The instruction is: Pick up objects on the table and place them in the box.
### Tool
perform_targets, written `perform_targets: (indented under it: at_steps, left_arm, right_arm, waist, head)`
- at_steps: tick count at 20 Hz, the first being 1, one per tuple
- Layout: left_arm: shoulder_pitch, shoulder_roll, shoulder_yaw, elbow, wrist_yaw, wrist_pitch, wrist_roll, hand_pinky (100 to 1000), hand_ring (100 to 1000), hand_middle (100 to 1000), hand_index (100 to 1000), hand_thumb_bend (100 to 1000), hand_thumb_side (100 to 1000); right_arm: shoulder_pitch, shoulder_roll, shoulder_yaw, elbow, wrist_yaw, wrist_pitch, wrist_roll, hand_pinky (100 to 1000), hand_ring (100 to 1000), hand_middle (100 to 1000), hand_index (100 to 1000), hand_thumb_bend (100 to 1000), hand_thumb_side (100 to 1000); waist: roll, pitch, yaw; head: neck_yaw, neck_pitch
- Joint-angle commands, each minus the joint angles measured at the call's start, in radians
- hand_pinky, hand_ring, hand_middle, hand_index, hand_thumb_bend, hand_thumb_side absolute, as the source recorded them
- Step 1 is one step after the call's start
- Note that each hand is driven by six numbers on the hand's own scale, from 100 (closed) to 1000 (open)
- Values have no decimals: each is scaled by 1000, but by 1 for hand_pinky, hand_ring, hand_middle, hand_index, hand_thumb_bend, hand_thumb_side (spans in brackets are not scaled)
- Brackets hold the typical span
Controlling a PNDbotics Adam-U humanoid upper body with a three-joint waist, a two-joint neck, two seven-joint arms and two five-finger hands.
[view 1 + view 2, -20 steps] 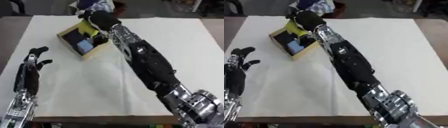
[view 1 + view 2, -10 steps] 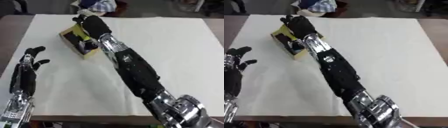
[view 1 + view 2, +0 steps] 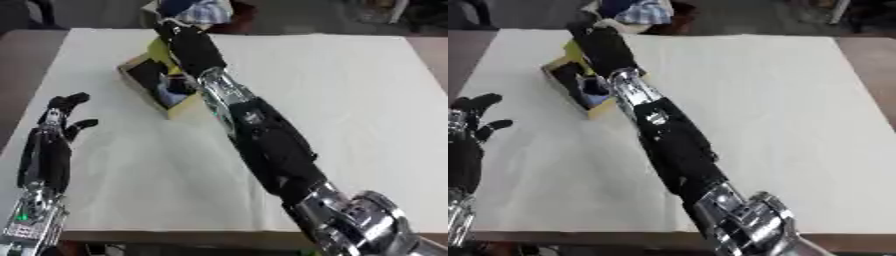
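A small cardboard box [image 3: 181, 108] stands askew on the white table [image 3: 350, 100] at the far left. A blue thing [image 3: 171, 91] and something dark lie inside it, and a yellow thing [image 3: 158, 50] shows at its far rim. My right arm stretches from the lower right across the table, and my right hand [image 3: 190, 44] lies over the box's far side, covering part of it. Whether it holds anything is hidden. My left hand [image 3: 52, 145] rests open at the lower left, fingers up, away from the box.
Blue and white cloth [image 3: 199, 9] shows beyond the table's far edge, just behind the box. The brown table edge [image 3: 465, 55] runs along the bottom. My right forearm [image 3: 262, 135] crosses the table's middle diagonally.
My right arm has swung left, its elbow now nearer the table's middle, while the hand stays at the box. The left hand has hardly moved.
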Motion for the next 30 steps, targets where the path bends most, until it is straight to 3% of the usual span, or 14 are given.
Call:
perform_targets:
  at_steps: [1, 5, 10, 21, 24, 30]
  left_arm:
    - [-15, 8, -4, -21, 2, -1, -5, 725, 992, 764, 783, 100, 942]
    - [-15, 8, -5, -21, 2, -1, -6, 725, 992, 763, 783, 100, 942]
    - [-14, 8, -5, -20, 1, -2, -6, 725, 992, 763, 783, 100, 942]
    - [-12, 8, -1, -19, 1, -2, -2, 725, 991, 762, 783, 100, 942]
    - [-9, 10, 3, -18, 0, -2, 2, 725, 991, 762, 783, 100, 942]
    - [1, 17, 14, -15, -3, -4, 13, 725, 992, 761, 783, 100, 943]
  right_arm:
    - [-20, 11, -16, -6, 42, 35, -10, 942, 984, 1000, 1000, 100, 500]
    - [-22, 15, -29, -6, 92, 71, -22, 957, 999, 1000, 1000, 100, 517]
    - [-23, 10, -36, -2, 93, 85, -22, 951, 990, 1000, 1000, 100, 525]
    - [-47, -13, -16, -30, 41, 52, -21, 913, 942, 992, 1000, 100, 483]
    - [-58, -39, -8, -43, -41, 22, -7, 898, 914, 974, 1000, 100, 505]
    - [-76, -160, 49, -101, -323, -70, 50, 850, 832, 920, 1000, 100, 497]
  waist:
    - [14, -1, 6]
    - [12, -2, 12]
    - [8, -5, 11]
    - [7, -9, 1]
    - [6, -11, -10]
    - [1, -16, -47]
  head:
    - [-7, 5]
    - [-9, 5]
    - [-8, 5]
    - [0, 5]
    - [11, 5]
    - [44, 5]
